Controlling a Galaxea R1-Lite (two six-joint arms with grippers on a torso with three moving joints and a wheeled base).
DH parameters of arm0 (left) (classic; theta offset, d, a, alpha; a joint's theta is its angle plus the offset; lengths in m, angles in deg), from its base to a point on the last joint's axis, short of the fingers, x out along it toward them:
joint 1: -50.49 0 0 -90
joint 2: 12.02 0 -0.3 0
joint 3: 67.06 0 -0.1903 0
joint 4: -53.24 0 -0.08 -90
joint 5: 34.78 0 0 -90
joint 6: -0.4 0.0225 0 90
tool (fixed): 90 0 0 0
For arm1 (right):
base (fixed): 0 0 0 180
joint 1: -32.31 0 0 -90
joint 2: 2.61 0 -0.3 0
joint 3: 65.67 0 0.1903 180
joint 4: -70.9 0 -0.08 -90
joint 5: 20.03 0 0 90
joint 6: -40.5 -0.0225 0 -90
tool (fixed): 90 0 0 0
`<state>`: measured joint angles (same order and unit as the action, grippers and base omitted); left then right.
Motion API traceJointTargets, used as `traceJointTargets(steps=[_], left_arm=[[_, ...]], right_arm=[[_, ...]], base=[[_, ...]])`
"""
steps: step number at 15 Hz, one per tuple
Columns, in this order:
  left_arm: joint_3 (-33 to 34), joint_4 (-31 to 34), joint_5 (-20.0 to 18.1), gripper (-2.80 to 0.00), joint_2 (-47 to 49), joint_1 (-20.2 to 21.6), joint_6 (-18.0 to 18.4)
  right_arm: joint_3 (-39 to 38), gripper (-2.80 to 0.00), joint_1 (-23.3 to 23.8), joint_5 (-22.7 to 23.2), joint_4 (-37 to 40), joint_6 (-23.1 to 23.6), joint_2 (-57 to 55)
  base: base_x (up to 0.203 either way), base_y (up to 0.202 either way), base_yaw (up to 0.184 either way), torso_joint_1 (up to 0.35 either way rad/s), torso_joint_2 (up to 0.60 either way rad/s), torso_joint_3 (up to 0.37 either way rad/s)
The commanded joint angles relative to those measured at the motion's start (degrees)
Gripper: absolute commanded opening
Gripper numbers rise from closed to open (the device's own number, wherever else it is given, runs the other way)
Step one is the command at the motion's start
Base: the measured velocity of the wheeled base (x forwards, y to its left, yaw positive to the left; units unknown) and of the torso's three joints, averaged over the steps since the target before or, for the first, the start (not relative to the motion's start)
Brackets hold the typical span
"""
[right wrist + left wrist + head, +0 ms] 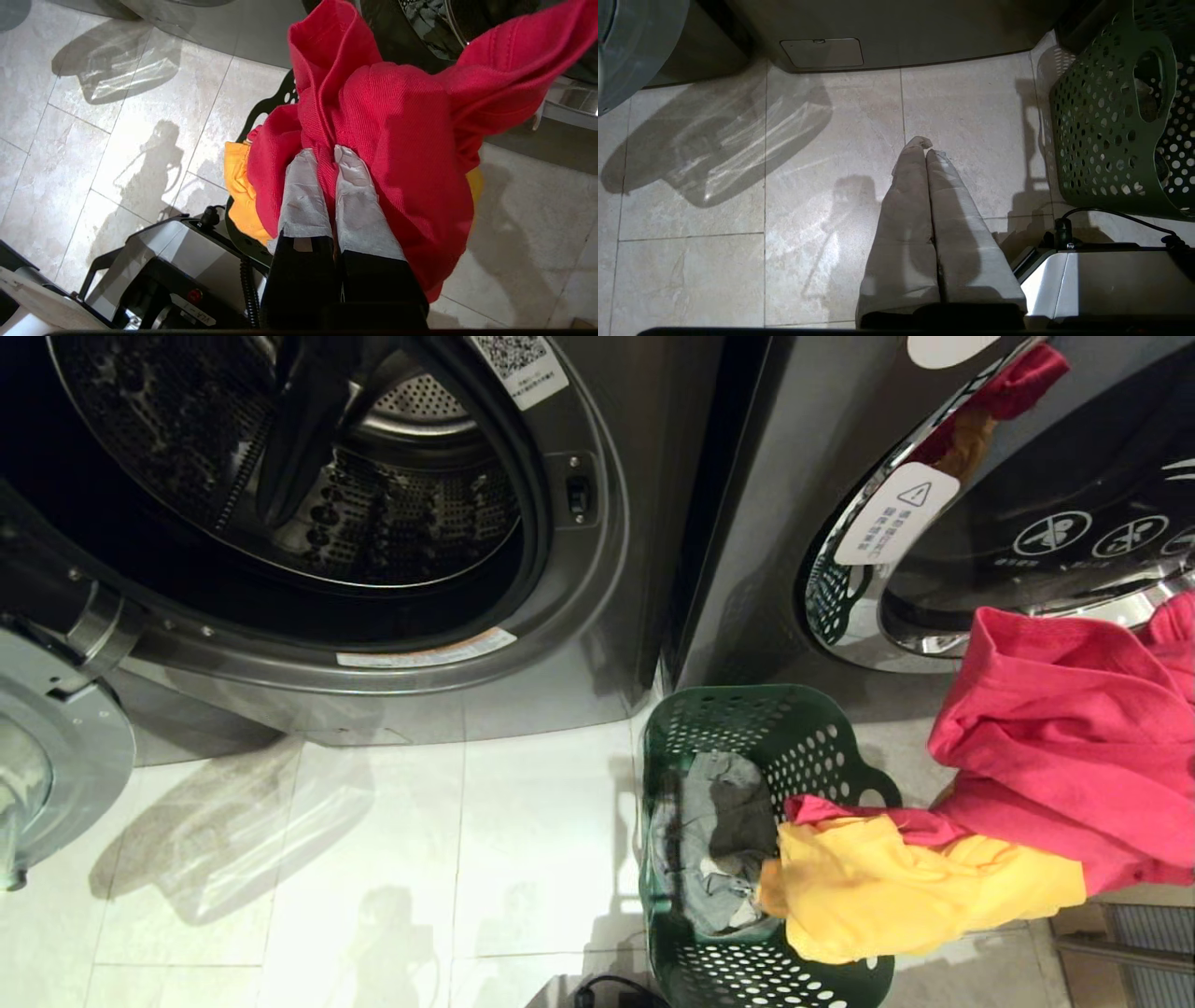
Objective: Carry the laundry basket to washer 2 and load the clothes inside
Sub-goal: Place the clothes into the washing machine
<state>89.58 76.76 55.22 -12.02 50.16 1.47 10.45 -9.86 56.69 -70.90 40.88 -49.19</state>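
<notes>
Right gripper jaws pinch the red garment above the laundry basket — left gripper jaws pressed together.

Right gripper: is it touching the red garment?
Touching. Right wrist view shows the right gripper shut, fingers pinching a fold of the red garment.

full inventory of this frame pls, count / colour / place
laundry basket: 1, dark green, on floor before the gap between washers
pink-red garment: 1, lifted right of basket, pinched by right gripper
yellow garment: 1, hanging in the air above basket's right rim, under the pink-red one
grey garment: 1, inside basket
open washer: 1, dark grey, left, drum empty
closed washer: 1, dark grey, right
floor: pale tiles
left gripper: fingers shut, empty, above floor
right gripper: fingers shut on pink-red garment
</notes>
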Motion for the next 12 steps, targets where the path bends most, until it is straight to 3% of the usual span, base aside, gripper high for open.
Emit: traceJointTargets(steps=[1, 12], left_arm=[[0.0, 0.02, 0.0, -2.8, 0.09, -0.02, -0.02], [0.0, 0.02, 0.0, -2.8, 0.09, -0.02, -0.11]], right_arm=[[-0.1, -2.8, -0.02, 0.0, 0.03, 0.06, -0.3], [-1.41, -2.8, -0.02, 0.53, -0.15, -0.11, -2.38]], base=[[0.0, 0.0, 0.0, -0.003, 0.0, 0.202], [0.0, 0.0, 0.0, 0.002, 0.0, 0.2]])
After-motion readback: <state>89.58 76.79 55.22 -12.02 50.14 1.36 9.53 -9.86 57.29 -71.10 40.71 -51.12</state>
